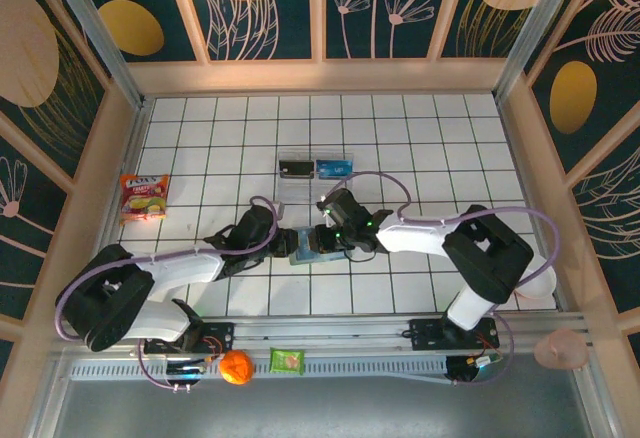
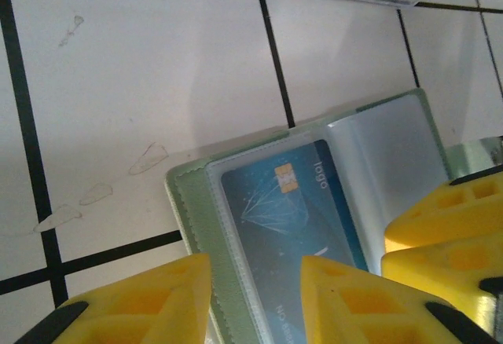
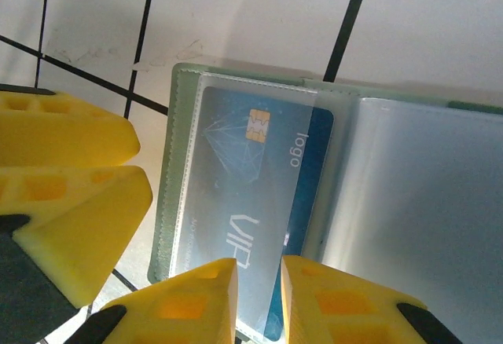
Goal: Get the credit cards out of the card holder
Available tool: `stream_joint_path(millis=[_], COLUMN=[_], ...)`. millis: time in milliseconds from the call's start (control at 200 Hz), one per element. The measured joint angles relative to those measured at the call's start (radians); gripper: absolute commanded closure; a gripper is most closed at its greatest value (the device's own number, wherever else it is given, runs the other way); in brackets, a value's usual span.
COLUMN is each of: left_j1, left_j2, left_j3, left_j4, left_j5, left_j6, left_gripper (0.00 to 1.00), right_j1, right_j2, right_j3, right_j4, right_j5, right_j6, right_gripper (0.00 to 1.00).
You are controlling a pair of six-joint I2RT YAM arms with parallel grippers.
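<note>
At the middle of the white tiled table (image 1: 450, 138), the card holder (image 2: 185, 203) lies open and flat, with both grippers meeting over it. One blue credit card (image 3: 259, 163) with a gold chip sits under the holder's clear pocket. The left gripper (image 2: 257, 269) has its yellow fingers well apart, standing over the holder's grey-green edge and part of the card, with nothing pinched between them. The right gripper (image 3: 259, 273) leaves only a narrow gap, its tips over the card's near end; whether they press on it I cannot tell. Just beyond the holder stands a clear tray (image 1: 315, 190) with a black card (image 1: 296, 168) and a second blue card (image 1: 334, 168) inside, side by side.
</note>
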Motion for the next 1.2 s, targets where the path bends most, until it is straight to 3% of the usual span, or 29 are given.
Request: stream_joint_path(millis=[696, 1031, 1201], left_j1=[0.000, 0.000, 0.000], left_j2=[0.072, 0.075, 0.074], left_j3=[0.001, 0.001, 0.002], left_j4=[0.000, 0.002, 0.001], left_j5=[-0.027, -0.030, -0.030], left_j6=[0.018, 0.020, 0.027], left_gripper=[0.73, 0.74, 0.71], right_j1=[0.003, 0.073, 0.089], right_j2=[0.067, 0.067, 0.064], right_j3=[0.018, 0.063, 0.063], right_j4=[0.033, -0.045, -0.048], right_j5=[-0.002, 0.201, 0.255], right_j6=[0.000, 0.001, -0.004], right_gripper=[0.75, 0.75, 0.69])
